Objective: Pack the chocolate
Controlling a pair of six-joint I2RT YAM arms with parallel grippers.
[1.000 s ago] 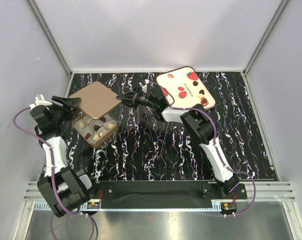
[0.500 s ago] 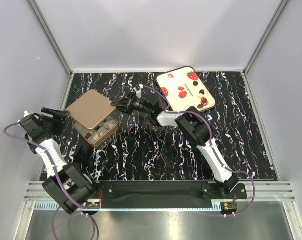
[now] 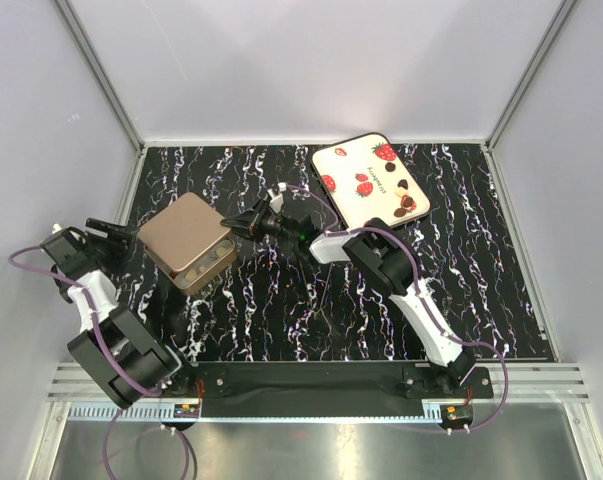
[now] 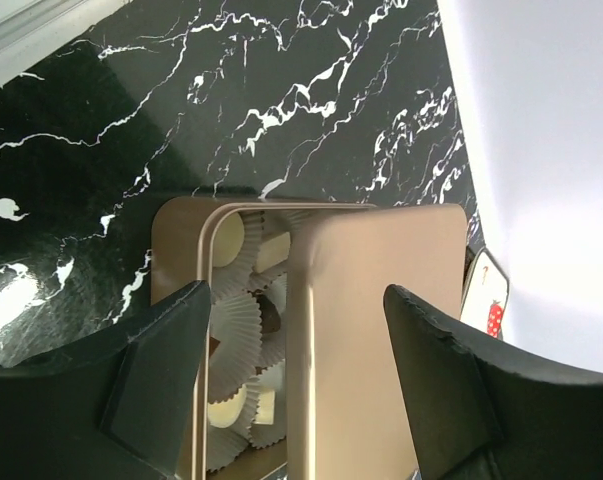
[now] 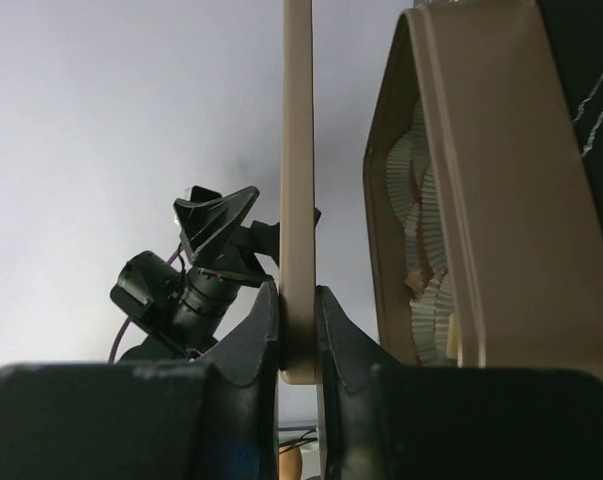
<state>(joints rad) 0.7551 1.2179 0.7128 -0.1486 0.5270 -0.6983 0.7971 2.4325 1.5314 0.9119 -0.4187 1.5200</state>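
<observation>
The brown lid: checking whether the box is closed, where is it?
Top view, left side: the lid hangs pinched in the right gripper, just above the box.

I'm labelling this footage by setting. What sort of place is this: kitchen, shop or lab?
Most likely a lab test cell: plain white walls in aluminium framing enclose a black marble-patterned table, and the left arm and right arm are bolted to a rail at its near edge.

top external: high behind the arm bases, looking down on the whole marble table (image 3: 311,320) | left wrist: near, looking down past left gripper (image 4: 296,295) onto lid (image 4: 381,340) and box (image 4: 173,250) | right wrist: very close, past right gripper (image 5: 299,335), edge-on along lid | shared by all: lid, box
</observation>
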